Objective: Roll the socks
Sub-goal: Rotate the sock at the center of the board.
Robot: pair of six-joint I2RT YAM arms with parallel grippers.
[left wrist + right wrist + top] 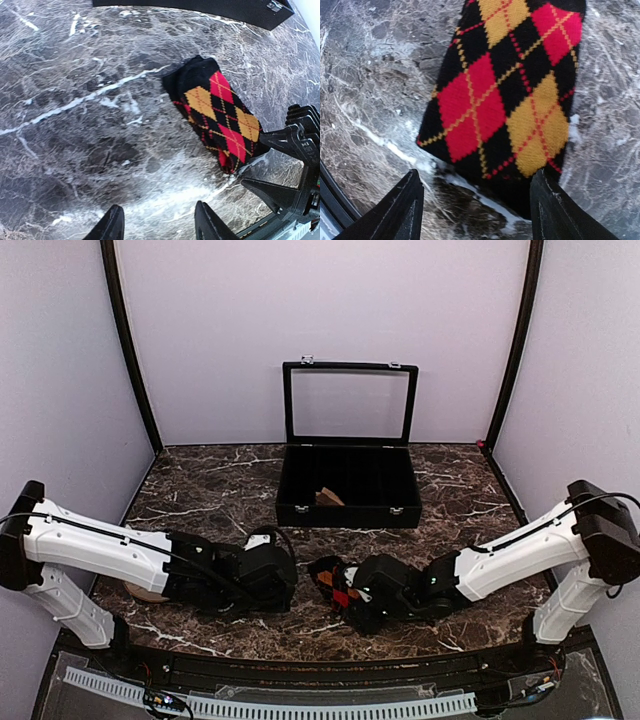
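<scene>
An argyle sock (pixel 505 100) with red, orange and black diamonds lies flat on the marble table (pixel 200 490). In the top view it (pixel 338 592) is mostly hidden under my right gripper (pixel 330 580). My right gripper (pixel 480 210) stands open, low over the sock's near end, with one fingertip (pixel 557 205) at the sock's edge. My left gripper (pixel 159 225) is open over bare marble, left of the sock (pixel 220 115), with nothing between its fingers. A tan-brown piece (pixel 145 592) peeks out from under my left arm.
A black compartment case (pixel 348 488) stands open at the back centre with its lid up. A tan-brown item (pixel 327 497) sits in one compartment. Its front edge (pixel 200 7) shows at the top of the left wrist view. The right gripper's fingers (pixel 295 145) reach in from that view's right.
</scene>
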